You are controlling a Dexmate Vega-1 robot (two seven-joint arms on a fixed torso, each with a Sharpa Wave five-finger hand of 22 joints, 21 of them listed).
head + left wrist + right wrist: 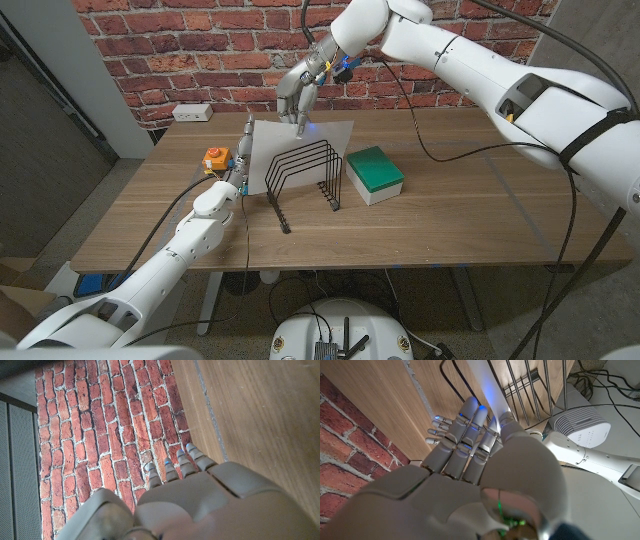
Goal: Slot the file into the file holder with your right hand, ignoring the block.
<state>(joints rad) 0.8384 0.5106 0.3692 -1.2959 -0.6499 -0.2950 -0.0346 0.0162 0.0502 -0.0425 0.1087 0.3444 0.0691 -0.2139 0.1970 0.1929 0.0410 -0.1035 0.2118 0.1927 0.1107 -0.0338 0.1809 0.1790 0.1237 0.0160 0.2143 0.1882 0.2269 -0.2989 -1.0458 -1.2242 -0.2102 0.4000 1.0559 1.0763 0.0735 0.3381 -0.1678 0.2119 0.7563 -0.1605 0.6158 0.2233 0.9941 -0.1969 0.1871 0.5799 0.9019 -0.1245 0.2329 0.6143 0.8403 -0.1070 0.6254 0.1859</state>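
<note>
The white file (300,140) stands upright with its lower part among the wires of the black wire file holder (322,184) at mid-table; which slot I cannot tell. My right hand (298,98) reaches down from above and pinches the file's top edge. In the right wrist view that hand (470,450) grips the white file (487,385), with the holder's wires (530,380) past its fingers. My left hand (240,160) stands just left of the holder with straight fingers and holds nothing. The left hand (200,495) also points along the table (260,420).
A green block on a white base (374,172) lies right of the holder. An orange button box (217,158) sits left of my left hand. A white socket strip (191,112) lies at the table's back edge by the brick wall.
</note>
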